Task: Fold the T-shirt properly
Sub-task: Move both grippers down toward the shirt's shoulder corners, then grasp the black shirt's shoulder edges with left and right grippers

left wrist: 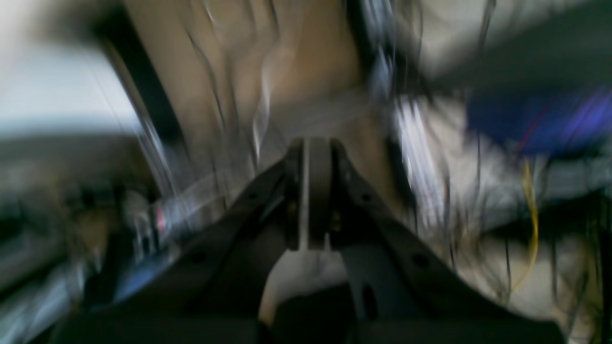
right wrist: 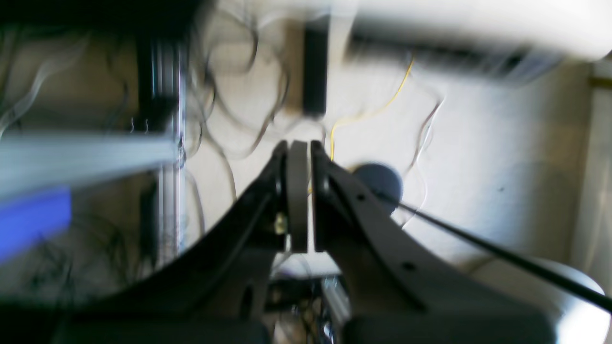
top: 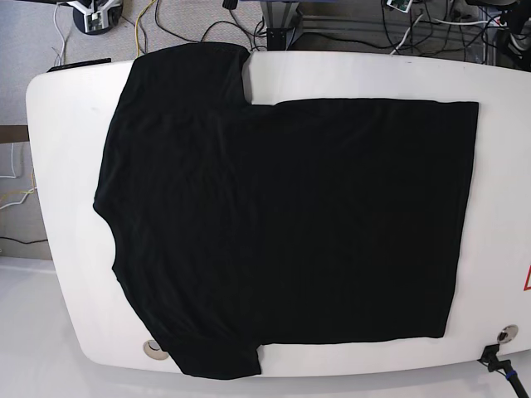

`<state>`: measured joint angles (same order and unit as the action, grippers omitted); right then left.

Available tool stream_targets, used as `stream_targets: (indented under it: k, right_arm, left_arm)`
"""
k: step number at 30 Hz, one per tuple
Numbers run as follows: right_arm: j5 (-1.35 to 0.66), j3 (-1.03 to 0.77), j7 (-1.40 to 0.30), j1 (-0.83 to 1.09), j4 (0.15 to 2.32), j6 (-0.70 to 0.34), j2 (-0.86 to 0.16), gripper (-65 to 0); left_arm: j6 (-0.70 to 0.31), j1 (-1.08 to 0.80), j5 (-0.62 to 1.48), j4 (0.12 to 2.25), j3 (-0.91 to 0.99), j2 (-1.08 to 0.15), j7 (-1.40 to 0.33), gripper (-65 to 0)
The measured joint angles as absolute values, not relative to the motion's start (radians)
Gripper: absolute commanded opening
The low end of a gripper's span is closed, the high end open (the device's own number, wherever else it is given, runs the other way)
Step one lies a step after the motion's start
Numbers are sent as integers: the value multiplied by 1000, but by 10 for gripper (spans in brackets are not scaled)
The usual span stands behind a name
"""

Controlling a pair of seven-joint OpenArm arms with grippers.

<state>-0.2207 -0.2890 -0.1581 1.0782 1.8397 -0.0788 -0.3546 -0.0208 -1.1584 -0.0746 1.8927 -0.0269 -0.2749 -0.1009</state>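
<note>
The T-shirt (top: 282, 240) lies spread flat, plain side up, on the white table (top: 58, 108) with 0 folds made, while the left gripper (left wrist: 315, 191) and right gripper (right wrist: 299, 191) sit pinched together, empty.

Shirt's plain black: the T-shirt (top: 282, 232) shows no print at all on the side facing up. The table (top: 66, 108) under it is white. Both sets of gripper fingers (left wrist: 356, 191) (right wrist: 260, 205) look black with grey pads, and a yellow cable (right wrist: 382, 107) lies on the pale floor.
</note>
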Motion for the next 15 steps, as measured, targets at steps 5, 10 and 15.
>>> stream_targets:
  k: [5,10,15]
  right_arm:
    - [-375,-375,-188,1039,1965,-136,-347,-650]
    - [-445,-440,-202,953,1988,-158,-322,-650]
    - [-457,-461,-229,933,1991,-180,-315,-593]
  left_arm:
    - [-23,-1168,-78,2035,19,-278,-152,-650]
    - [-38,-1110,-51,2114,76,-278,-144,-631]
    - [-49,-1068,-24,2131,104,-286,-102,-645]
